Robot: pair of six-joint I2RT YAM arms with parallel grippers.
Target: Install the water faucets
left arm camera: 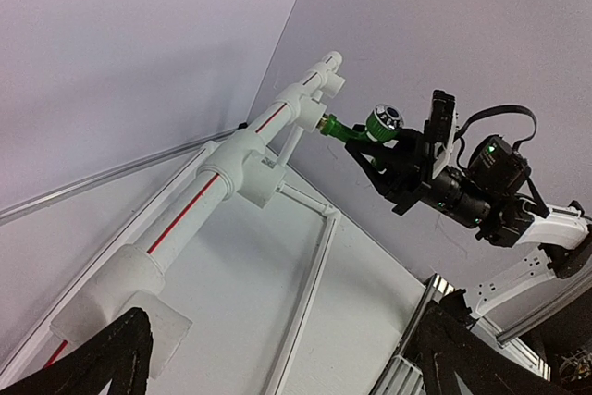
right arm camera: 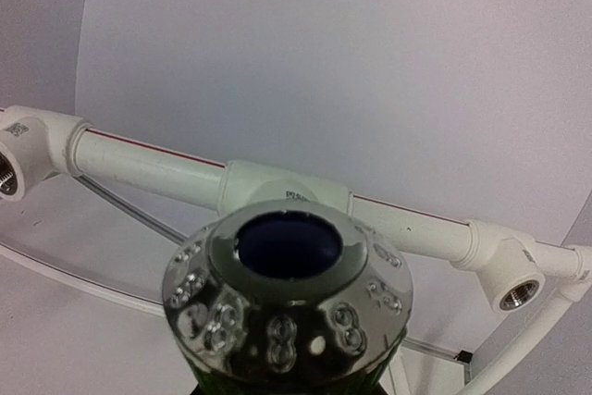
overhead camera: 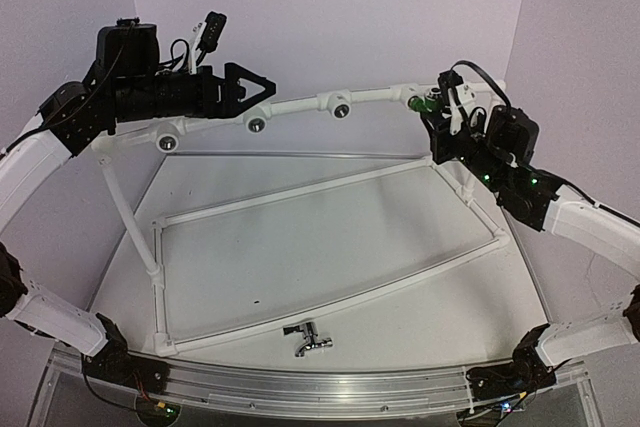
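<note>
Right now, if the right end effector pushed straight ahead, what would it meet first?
Probably the white pipe rail: the green faucet in the right end effector has its threaded tip at a socket, seemingly touching.

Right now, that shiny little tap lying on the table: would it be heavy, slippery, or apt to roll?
The chrome tap looks like metal, so probably heavy for its size. Its polished surface could slip in a pincer. Lying on its side with the T-handle sticking out, it would likely rock rather than roll if nudged.
</note>
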